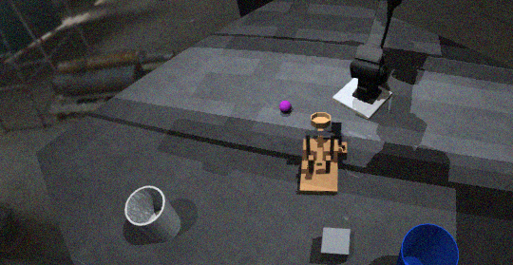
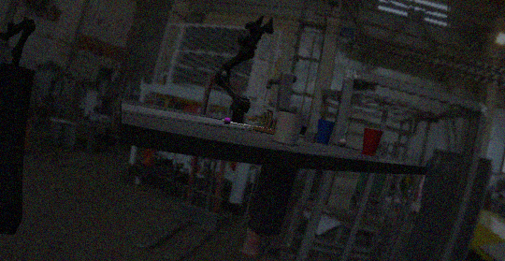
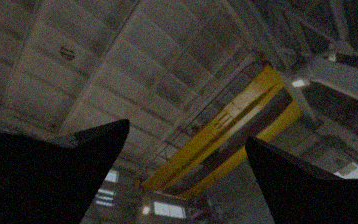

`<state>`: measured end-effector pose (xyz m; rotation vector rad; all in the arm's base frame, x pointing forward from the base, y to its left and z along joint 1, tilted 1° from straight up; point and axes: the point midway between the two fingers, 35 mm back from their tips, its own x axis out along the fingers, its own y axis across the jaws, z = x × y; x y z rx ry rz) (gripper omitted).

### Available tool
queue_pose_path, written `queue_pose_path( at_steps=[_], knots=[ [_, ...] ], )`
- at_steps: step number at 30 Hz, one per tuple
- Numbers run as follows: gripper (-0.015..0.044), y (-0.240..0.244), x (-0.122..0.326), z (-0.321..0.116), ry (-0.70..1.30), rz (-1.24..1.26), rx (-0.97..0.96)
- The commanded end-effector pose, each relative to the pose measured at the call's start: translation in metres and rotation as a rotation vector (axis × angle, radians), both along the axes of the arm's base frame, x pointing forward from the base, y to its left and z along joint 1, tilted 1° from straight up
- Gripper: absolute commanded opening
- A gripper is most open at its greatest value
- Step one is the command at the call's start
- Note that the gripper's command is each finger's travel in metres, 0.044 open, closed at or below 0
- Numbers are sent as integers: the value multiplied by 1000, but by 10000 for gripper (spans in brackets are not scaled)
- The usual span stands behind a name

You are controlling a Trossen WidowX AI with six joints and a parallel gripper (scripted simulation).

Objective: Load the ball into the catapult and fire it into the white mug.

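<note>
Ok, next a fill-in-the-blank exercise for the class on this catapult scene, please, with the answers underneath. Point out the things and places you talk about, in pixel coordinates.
The small ball [image 1: 285, 105] [image 2: 227, 121] on the table is coloured ____.
The mug nearest the blue cup [image 2: 324, 131] in the exterior view's right half is ____.
The claw [image 2: 266, 24] [image 3: 189, 133] is holding ____.

Missing words, in order: purple; red; nothing.

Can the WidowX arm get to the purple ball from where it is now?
Probably yes. The gripper is open with nothing between its fingers, raised well above the table. The purple ball sits on the tabletop, uncovered. The catapult's cup is nearby, so clearance there may be tight.
</note>
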<state>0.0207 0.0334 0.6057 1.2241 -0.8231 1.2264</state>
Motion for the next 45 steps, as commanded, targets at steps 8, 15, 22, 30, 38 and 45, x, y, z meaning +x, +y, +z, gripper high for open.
queue_pose_path(
  at_steps=[8,15,22,30,38,45],
  knots=[
    [440,13,82,-11,233,-145,-85],
    [440,22,135,-29,388,-260,-178],
    [440,28,183,-53,526,-388,-294],
    [440,30,212,-72,603,-483,-383],
    [440,34,254,-109,750,-581,-557],
    [440,36,286,-149,877,-651,-742]
  ],
)
